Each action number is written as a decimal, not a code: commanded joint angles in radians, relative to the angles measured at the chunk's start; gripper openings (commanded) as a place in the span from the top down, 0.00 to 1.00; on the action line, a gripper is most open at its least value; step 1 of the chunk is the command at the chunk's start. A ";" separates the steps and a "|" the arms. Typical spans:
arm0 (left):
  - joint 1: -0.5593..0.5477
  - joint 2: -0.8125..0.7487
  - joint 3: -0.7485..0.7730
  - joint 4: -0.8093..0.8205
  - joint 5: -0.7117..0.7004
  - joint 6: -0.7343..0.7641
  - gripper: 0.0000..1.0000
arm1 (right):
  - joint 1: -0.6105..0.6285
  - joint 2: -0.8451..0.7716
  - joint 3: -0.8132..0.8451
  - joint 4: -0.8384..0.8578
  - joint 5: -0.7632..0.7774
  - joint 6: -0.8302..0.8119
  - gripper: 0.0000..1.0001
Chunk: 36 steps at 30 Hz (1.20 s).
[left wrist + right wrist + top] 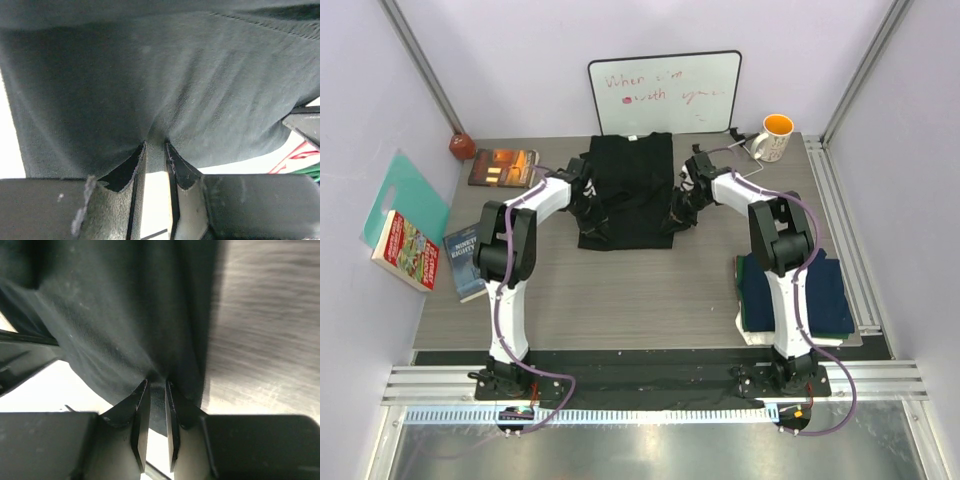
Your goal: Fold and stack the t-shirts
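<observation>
A black t-shirt (628, 185) lies spread at the back middle of the table, its side edges gathered inward. My left gripper (584, 200) sits at the shirt's left edge and my right gripper (680, 210) at its right edge. In the left wrist view the left gripper (156, 146) is closing on the black t-shirt (150, 80). The right wrist view shows the same: my right gripper (157, 382) is closing on the black t-shirt (110, 315). A folded stack of t-shirts (822, 292), navy on top, lies at the right front.
A whiteboard (665, 92) leans on the back wall with a mug (775, 137) to its right. Books lie at the left: one at the back (503, 167), one near the edge (462, 262), one off the table (405, 250). A red object (461, 146) sits at the back left corner.
</observation>
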 commanded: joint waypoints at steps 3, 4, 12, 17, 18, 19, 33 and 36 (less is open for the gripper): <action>-0.051 0.023 0.000 -0.079 -0.121 0.080 0.79 | 0.075 0.049 0.032 -0.207 0.138 -0.186 0.76; -0.056 0.023 -0.003 -0.085 -0.125 0.083 0.79 | 0.087 0.060 0.039 -0.224 0.175 -0.199 0.77; -0.091 0.022 -0.046 -0.198 -0.167 0.086 1.00 | 0.157 0.034 -0.010 -0.296 0.322 -0.273 0.99; -0.139 -0.039 -0.109 -0.292 -0.213 0.129 1.00 | 0.176 -0.021 -0.109 -0.307 0.359 -0.273 0.99; -0.151 -0.052 -0.127 -0.306 -0.213 0.131 1.00 | 0.183 -0.043 -0.129 -0.306 0.367 -0.272 0.99; -0.157 -0.064 -0.147 -0.313 -0.210 0.131 1.00 | 0.186 -0.050 -0.166 -0.306 0.370 -0.272 0.99; -0.226 -0.306 -0.492 -0.317 -0.175 0.077 1.00 | 0.278 -0.297 -0.504 -0.332 0.353 -0.236 0.99; -0.229 -0.325 -0.517 -0.300 -0.136 0.079 0.96 | 0.295 -0.336 -0.524 -0.327 0.344 -0.220 0.96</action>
